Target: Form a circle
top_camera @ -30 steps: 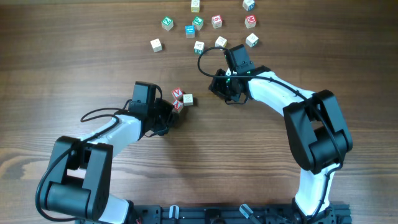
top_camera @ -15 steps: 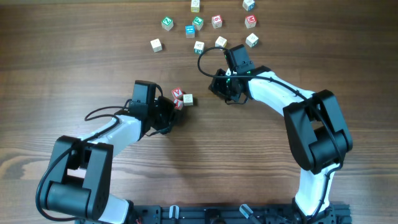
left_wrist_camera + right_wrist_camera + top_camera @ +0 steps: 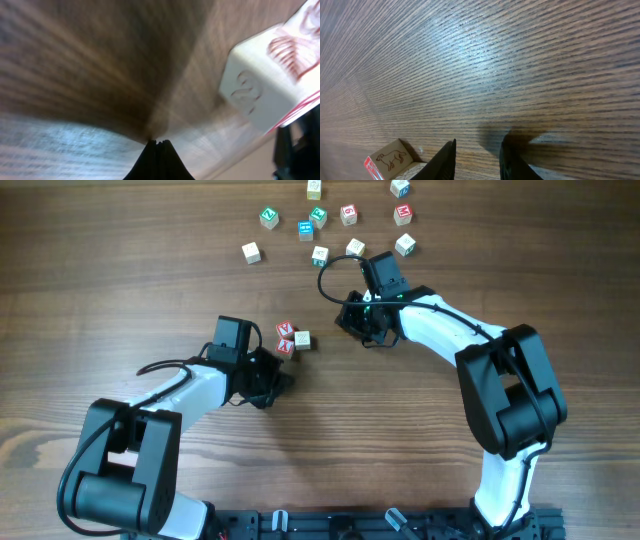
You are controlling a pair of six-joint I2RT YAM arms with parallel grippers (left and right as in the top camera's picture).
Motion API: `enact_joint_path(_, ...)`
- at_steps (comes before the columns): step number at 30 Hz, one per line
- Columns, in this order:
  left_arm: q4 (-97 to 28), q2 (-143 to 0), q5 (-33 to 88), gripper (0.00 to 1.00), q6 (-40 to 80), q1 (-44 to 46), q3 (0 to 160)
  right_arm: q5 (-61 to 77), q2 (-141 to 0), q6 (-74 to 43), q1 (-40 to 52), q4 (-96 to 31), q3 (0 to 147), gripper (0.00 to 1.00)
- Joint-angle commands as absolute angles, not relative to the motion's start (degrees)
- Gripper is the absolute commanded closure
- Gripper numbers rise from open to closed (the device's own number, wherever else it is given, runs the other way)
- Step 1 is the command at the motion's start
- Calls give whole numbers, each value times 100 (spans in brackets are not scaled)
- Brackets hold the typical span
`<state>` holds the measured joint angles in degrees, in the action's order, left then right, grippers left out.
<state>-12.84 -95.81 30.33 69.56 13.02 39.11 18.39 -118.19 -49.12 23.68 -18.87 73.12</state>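
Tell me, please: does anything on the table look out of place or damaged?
Nothing looks damaged or spilled. Only the three small wooden letter cubes lie bunched apart from the scattered mixed-colour wooden cubes near the far edge.

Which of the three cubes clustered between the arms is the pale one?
The pale cube at the cluster's right edge: its top is pale, while the upper red cube and lower red cube beside it show red print.

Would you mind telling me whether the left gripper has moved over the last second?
Yes. The left gripper, shut, has backed away from the cluster of three letter cubes, drawing toward its own base in the overhead view.
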Motion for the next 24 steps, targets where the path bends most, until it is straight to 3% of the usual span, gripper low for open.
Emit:
enact_joint_path(1,-1511,-9664,3017,96,6121,1302,3850,1500,-11937,-4792,2316,-2038,7177,69)
enact_joint_path(10,-1811,-9288,1549,96,5566,1299,3852,1505,-11937,-4801,2318,-2064,7177,69)
enact_joint_path(13,-1894,-9131,812,96,5570,1299,3852,1577,-11937,-4799,2318,-2064,7177,75)
enact_joint_path(15,-1894,-9085,270,96,5572,1299,3850,1715,-11937,-4799,2318,-2064,7177,87)
enact_joint_path(18,-1896,-9085,-215,96,5572,1299,3852,1806,-11937,-4803,2318,-2062,7177,95)
enact_joint_path(24,-1890,-9085,-1070,96,5592,1299,3850,2196,-11937,-4803,2349,-2036,7177,96)
